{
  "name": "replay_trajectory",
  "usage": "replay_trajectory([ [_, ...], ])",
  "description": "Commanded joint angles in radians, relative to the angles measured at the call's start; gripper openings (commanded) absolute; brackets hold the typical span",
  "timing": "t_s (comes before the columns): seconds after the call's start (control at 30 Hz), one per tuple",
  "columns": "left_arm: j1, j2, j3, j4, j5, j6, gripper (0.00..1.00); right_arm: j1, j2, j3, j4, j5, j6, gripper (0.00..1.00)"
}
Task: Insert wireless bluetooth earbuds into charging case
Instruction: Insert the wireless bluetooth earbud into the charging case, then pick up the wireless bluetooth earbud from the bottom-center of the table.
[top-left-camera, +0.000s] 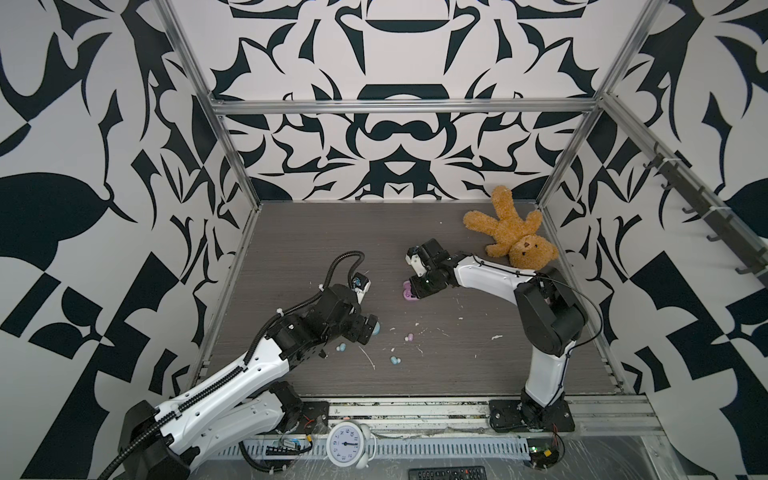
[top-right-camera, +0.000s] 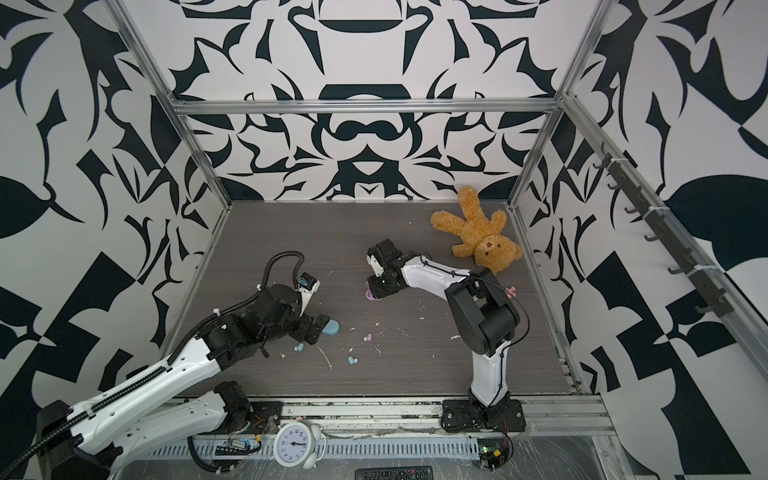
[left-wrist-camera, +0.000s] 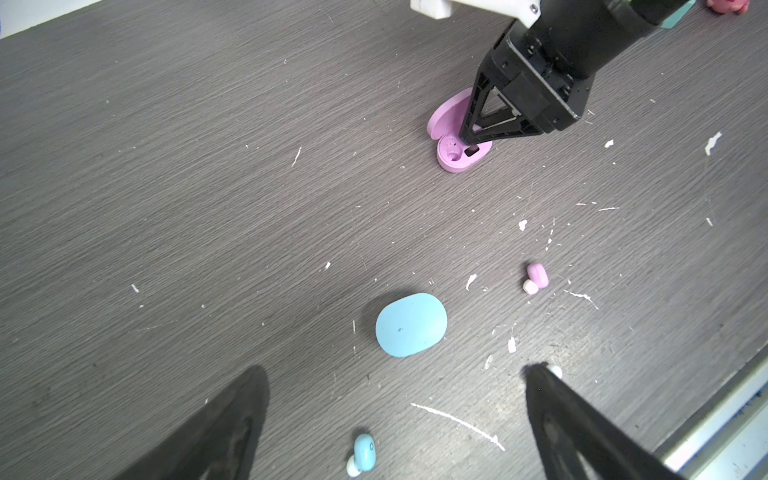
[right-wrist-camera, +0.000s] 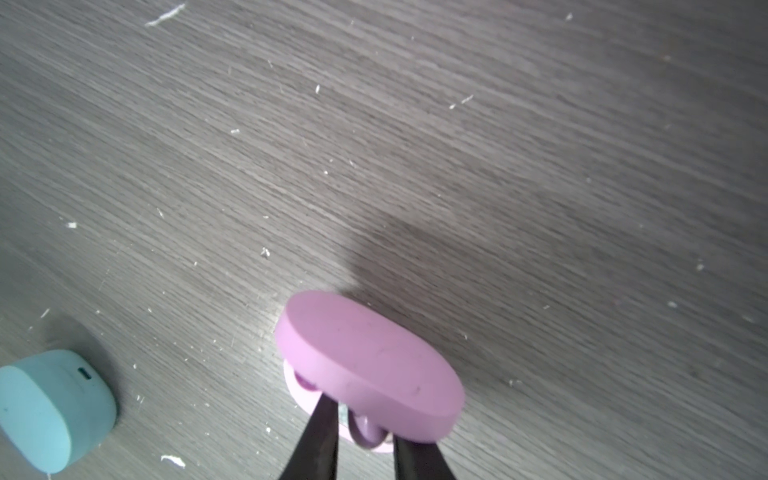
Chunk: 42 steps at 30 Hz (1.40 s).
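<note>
Hovering wide open by the blue case (left-wrist-camera: 411, 324), the left gripper (left-wrist-camera: 397, 369) overlooks two blue earbuds (top-left-camera: 343, 347) (top-left-camera: 394, 360) and one pink earbud (top-left-camera: 409, 337) loose on the bench (top-left-camera: 311, 249); the right gripper (right-wrist-camera: 364, 417), narrowly parted, straddles a second pink earbud (right-wrist-camera: 366, 434) inside the open pink case (left-wrist-camera: 453, 161).

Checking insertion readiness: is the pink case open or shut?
Open. The pink case has its lid swung up off the base; a well shows inside, in the left wrist view.

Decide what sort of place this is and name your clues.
Probably a robotics test cell: a left arm and right arm bolted to a metal rail, an aluminium frame holding patterned walls, and a teddy bear as a prop.
</note>
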Motion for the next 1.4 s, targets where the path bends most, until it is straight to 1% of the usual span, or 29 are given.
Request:
replay_trajectory([
  [0.0, 0.004, -0.002, 0.022, -0.010, 0.000, 0.002, 0.99, 0.001, -0.035, -0.005, 0.001, 0.025, -0.003, 0.27],
  [0.53, 0.004, -0.004, 0.022, -0.010, 0.001, 0.001, 0.99, 0.000, -0.091, -0.023, -0.013, 0.044, -0.001, 0.31],
  [0.63, 0.004, -0.004, 0.023, -0.011, 0.000, 0.003, 0.99, 0.000, -0.123, -0.037, -0.013, 0.045, 0.014, 0.33],
  [0.73, 0.004, -0.005, 0.023, -0.012, 0.000, 0.003, 0.99, 0.001, -0.171, -0.067, -0.002, 0.038, 0.042, 0.38],
  [0.87, 0.004, -0.013, 0.023, -0.014, 0.008, 0.005, 0.99, 0.001, -0.266, -0.136, 0.015, 0.041, 0.101, 0.50],
  [0.97, 0.004, -0.023, 0.022, -0.015, 0.019, 0.007, 0.99, 0.004, -0.364, -0.229, 0.057, 0.022, 0.187, 0.65],
  [1.03, 0.004, -0.031, 0.021, -0.012, 0.032, 0.011, 0.99, 0.012, -0.423, -0.284, 0.078, 0.002, 0.243, 0.71],
  [1.1, 0.004, -0.036, 0.022, -0.013, 0.043, 0.013, 0.99, 0.034, -0.474, -0.333, 0.091, 0.008, 0.304, 0.79],
  [1.17, 0.004, -0.041, 0.023, -0.012, 0.057, 0.016, 0.99, 0.073, -0.513, -0.371, 0.095, 0.022, 0.354, 0.87],
  [1.27, 0.004, -0.044, 0.033, -0.025, 0.070, 0.015, 0.99, 0.149, -0.546, -0.414, 0.096, 0.081, 0.442, 0.97],
  [1.3, 0.004, -0.044, 0.041, -0.040, 0.073, 0.007, 0.99, 0.174, -0.549, -0.424, 0.090, 0.103, 0.474, 0.98],
  [1.37, 0.002, -0.047, 0.062, -0.072, 0.085, -0.006, 0.99, 0.219, -0.553, -0.435, 0.069, 0.146, 0.524, 0.98],
])
